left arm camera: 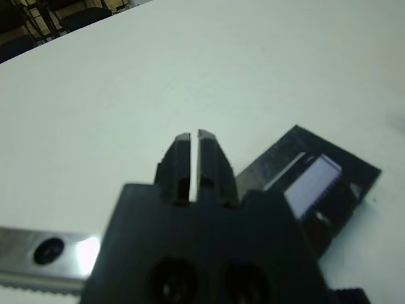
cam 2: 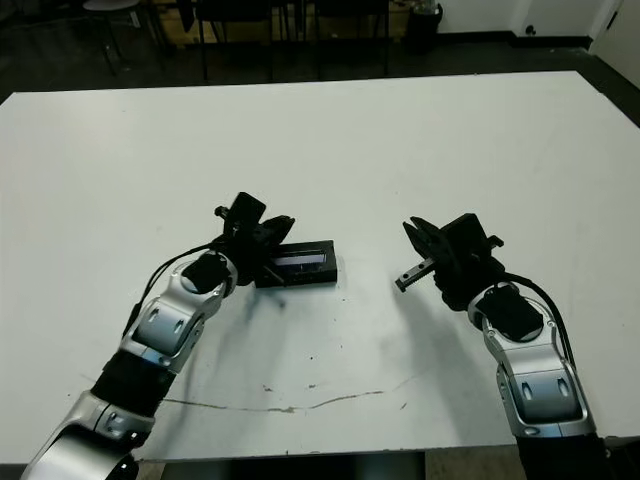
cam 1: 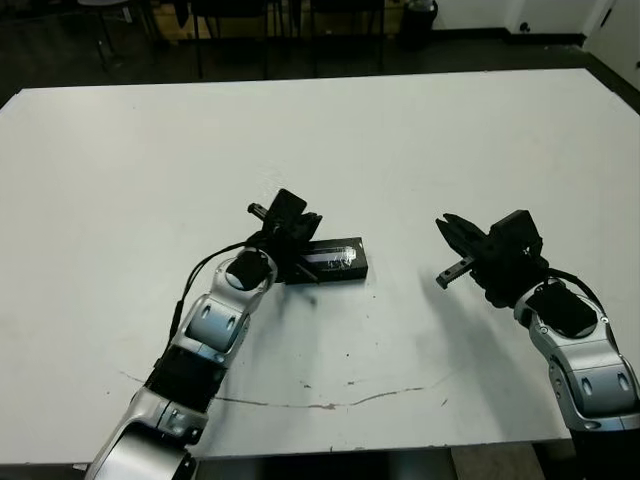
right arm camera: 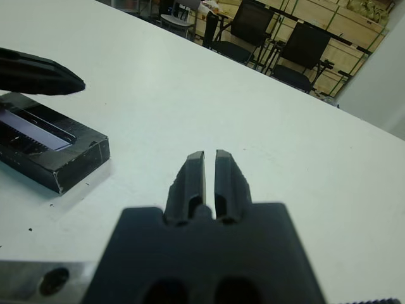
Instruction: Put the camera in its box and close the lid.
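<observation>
A big white counter (cam 1: pixel 400 140) is seen, and most of it is bare. Lots of open room is found on the far side, on the left side and on the right side. The near edge is close to the robot, and a thin crack-like line is drawn across the counter near that edge. Past the far edge, dark chairs (right arm camera: pixel 278 44) on a dark floor can be made out.

Near the middle of the counter, the box (cam 1: pixel 335 262) is laid flat. The lid (right arm camera: pixel 38 130) is set on top of it, so only a black block with a pale shiny strip along the middle is shown. The camera cannot be seen; whether it is inside cannot be told.

The left arm is stretched forward from the near left corner and bent at the elbow. The left end effector (cam 1: pixel 290 215) is held right at the left end of the box, just over it. Its two black fingers (left arm camera: pixel 190 158) are pressed almost together, with only a thin slit left between them, and nothing is held.

The right arm is raised from the near right corner. The right end effector (cam 1: pixel 450 250) is kept well apart from the box, with bare counter between them. It is pointed toward the far side, past the box. In the right wrist view its fingers (right arm camera: pixel 193 177) are nearly closed too, and nothing is gripped.
</observation>
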Robot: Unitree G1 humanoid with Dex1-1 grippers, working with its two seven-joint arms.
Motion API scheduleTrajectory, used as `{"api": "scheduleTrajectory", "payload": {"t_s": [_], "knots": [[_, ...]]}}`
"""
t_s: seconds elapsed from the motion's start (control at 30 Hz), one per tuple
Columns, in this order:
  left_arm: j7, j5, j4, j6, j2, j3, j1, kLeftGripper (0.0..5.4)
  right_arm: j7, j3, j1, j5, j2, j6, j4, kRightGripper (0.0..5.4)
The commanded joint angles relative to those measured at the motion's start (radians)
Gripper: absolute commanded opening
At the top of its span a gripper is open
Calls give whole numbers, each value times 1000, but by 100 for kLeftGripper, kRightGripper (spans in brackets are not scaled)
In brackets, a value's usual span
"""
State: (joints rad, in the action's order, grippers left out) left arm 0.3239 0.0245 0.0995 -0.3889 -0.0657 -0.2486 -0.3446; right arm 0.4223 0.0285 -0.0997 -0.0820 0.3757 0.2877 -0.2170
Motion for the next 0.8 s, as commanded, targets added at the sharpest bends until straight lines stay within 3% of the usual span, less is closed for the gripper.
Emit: {"api": "scheduleTrajectory", "payload": {"t_s": [0.03,0.2,0.37,0.5,0.6,0.8], "knots": [[28,-21,-80,-66,-58,26,105,1,-5,0,21,-2,-4,10,-16,0],[-11,-76,-267,-104,-86,163,155,1,-29,-5,20,10,-5,43,-50,0],[-66,-167,-329,-78,-96,359,157,1,-88,-31,19,-10,-42,131,-101,0],[-89,-223,-363,-39,-107,458,171,1,-120,-49,14,-23,-72,107,-85,0],[-137,-215,-405,-19,-99,479,195,1,-152,-55,5,-20,-98,119,-85,0],[-256,-156,-418,134,10,413,276,1,-194,-52,-18,-35,-177,51,-22,0]]}}
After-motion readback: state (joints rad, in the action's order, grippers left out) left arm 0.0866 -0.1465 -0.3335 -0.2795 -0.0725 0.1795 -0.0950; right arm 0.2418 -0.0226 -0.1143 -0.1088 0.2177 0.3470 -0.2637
